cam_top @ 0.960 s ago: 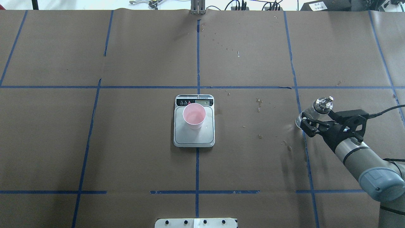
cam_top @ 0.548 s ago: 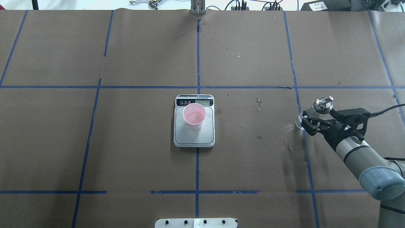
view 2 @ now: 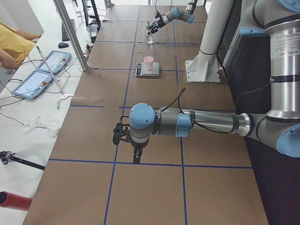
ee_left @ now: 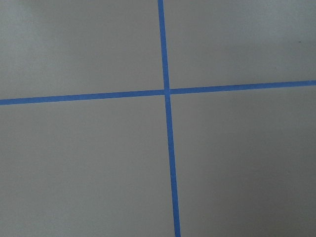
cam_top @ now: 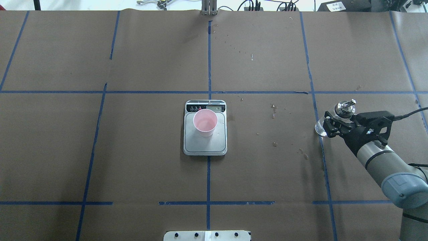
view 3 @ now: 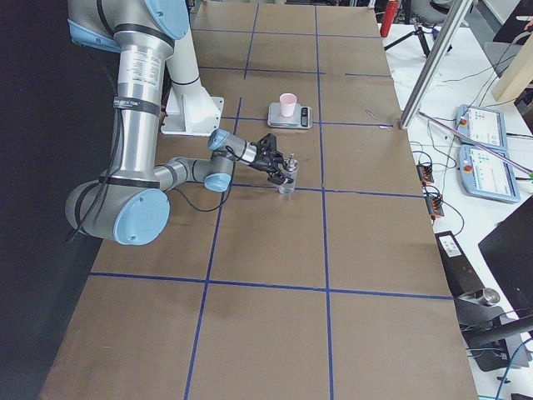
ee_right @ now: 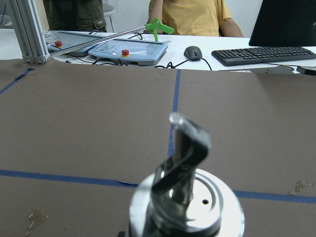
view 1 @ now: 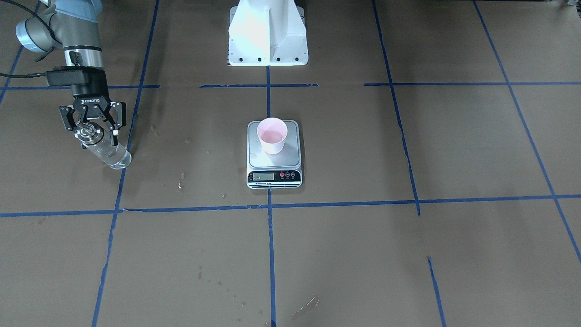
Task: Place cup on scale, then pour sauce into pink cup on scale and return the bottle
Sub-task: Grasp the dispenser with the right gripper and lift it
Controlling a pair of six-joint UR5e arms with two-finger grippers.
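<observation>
One ROBOTIQ-marked right gripper on bottle, cup on scale

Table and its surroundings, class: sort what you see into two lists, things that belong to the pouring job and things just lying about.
Job:
cup, on the scale
bottle, tilted, right gripper around its neck

Lying about:
stains on the table cover
keyboard and mouse
two tablets
left gripper, idle and away from the scale
</observation>
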